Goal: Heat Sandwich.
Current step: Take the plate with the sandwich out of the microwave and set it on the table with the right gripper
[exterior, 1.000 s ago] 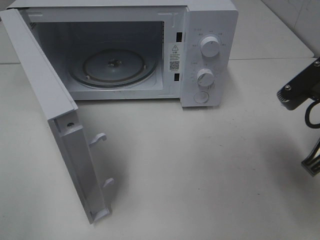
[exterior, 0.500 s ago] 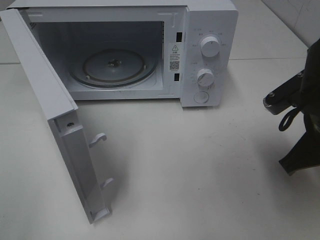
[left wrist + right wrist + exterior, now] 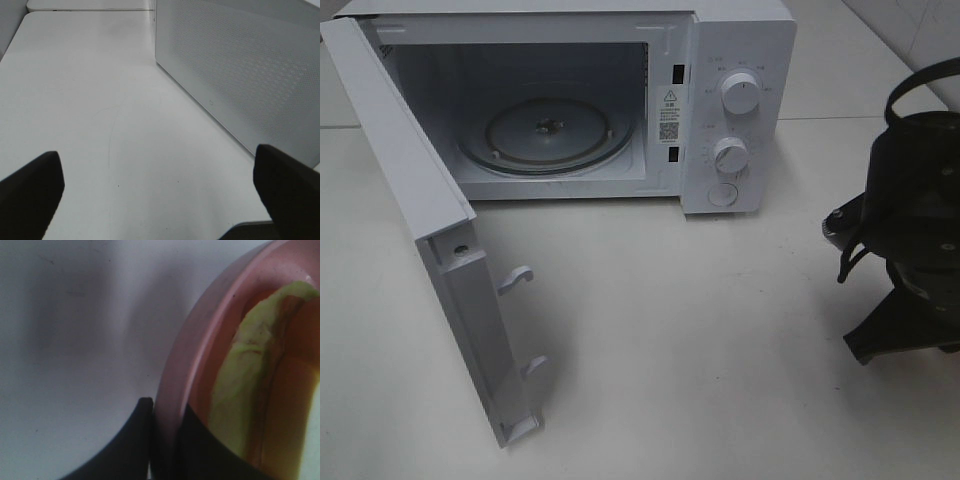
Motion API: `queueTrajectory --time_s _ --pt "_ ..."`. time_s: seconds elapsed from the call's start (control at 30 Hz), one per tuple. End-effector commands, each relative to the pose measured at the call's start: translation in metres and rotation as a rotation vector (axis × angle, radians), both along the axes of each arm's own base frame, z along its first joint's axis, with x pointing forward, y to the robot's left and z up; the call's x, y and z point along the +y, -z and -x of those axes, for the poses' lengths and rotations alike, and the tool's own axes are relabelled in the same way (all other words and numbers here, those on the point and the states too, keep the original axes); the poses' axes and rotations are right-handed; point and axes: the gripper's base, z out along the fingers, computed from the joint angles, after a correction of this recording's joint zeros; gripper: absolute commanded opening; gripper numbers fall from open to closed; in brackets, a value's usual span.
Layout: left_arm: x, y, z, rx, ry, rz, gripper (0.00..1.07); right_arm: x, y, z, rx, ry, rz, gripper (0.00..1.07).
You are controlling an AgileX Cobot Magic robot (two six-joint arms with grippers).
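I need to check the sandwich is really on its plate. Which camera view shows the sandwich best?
The right wrist view: the sandwich lies on the pink plate, whose rim the right gripper pinches. The exterior high view shows only the right arm, no sandwich. The left wrist view shows none of it.

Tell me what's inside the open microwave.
Inside the microwave sits only the bare glass turntable. The open door hides the cavity's left wall.

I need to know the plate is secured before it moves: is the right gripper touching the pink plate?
Touching. The right wrist view shows the right gripper with one black finger on each side of the pink plate rim.
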Motion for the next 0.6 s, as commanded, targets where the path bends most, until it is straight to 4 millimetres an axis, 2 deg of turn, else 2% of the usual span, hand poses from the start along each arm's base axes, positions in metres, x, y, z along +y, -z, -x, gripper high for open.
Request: queueTrajectory --time_s 0.03,0.2,0.6 --pt "0.0 -0.001 0.0 -0.017 -0.003 0.005 0.97 -0.001 0.001 -0.004 -0.021 -0.011 0.035 0.04" --pt "0.0 -0.001 0.0 -0.017 -0.003 0.005 0.97 -0.001 0.006 -0.008 -0.042 -0.016 0.051 0.04" --pt "0.0 -0.001 0.0 -0.017 -0.003 0.005 0.97 -0.005 0.032 -0.006 -0.082 -0.048 0.057 0.06"
